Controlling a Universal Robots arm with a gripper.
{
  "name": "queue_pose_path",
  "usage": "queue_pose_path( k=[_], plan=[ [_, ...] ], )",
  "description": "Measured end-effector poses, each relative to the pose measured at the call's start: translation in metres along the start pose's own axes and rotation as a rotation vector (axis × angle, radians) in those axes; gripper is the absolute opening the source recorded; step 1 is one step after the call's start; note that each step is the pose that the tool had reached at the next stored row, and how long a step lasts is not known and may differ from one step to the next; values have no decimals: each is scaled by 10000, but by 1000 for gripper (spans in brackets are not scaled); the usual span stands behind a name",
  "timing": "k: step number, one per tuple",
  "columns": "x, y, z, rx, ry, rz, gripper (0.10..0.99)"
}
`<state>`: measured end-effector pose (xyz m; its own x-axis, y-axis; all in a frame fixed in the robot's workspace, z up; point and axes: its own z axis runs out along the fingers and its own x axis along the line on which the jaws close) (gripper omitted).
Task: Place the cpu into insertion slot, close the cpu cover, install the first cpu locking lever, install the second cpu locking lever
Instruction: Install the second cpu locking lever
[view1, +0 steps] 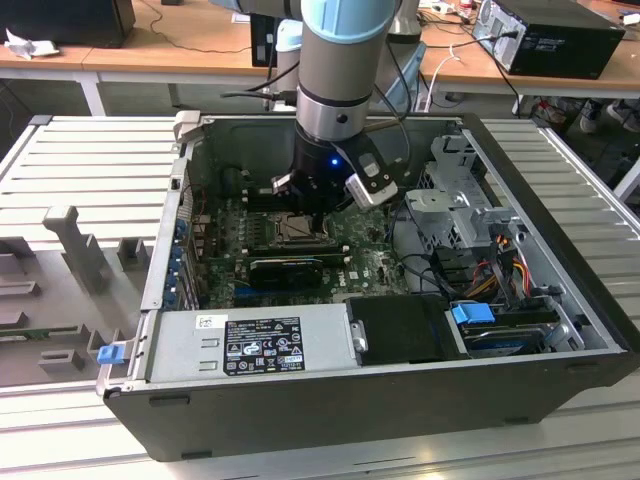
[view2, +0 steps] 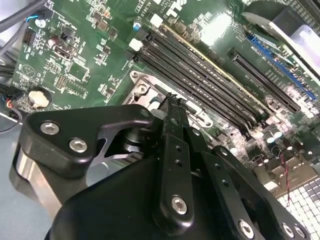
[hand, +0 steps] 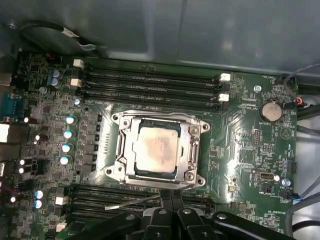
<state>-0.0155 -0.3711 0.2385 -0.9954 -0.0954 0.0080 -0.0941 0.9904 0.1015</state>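
The cpu (hand: 158, 149) lies flat in the insertion slot (hand: 121, 150) on the green board, its dull metal top showing through the window of the cpu cover (hand: 192, 146), which lies down over it. In the exterior view the socket (view1: 297, 231) sits just under my gripper (view1: 312, 212). My gripper (hand: 169, 196) is shut, with its fingertips (view2: 172, 102) together at the socket's edge. A thin silvery locking lever (hand: 131, 202) runs along that side over the memory slots, and its end meets the fingertips. I cannot tell whether the tips touch it.
Long black memory slots (hand: 150, 80) flank the socket on both sides. A black graphics card (view1: 290, 268) lies next to the socket. The open case holds a power supply (view1: 255, 340) at the front left, and drive cages (view1: 460, 200) and loose cables (view1: 500, 255) at the exterior view's right.
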Motion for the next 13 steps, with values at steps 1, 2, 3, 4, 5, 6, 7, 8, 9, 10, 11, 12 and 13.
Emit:
queue_pose_path(
  k=[1,2,3,4,5,6,7,8,9,10,11,12,13],
  plan=[
    [0,-1,4,-31,-2,2,106],
    [2,-1,7,-84,-7,1,106],
    [6,-3,11,-137,-13,0,106],
    [12,-13,16,-157,-15,-1,106],
    [22,-29,18,-174,-16,-2,106],
    [39,-53,21,-191,-19,-1,106],
    [59,-66,21,-202,-20,-1,106],
    [113,-83,22,-247,-23,-2,106],
    [160,-90,24,-290,-28,-3,106],
    [198,-95,25,-314,-30,-4,106],
    [236,-97,27,-327,-31,-8,106],
    [265,-98,30,-334,-31,-11,106],
    [300,-98,34,-344,-31,-22,106]
  ],
)
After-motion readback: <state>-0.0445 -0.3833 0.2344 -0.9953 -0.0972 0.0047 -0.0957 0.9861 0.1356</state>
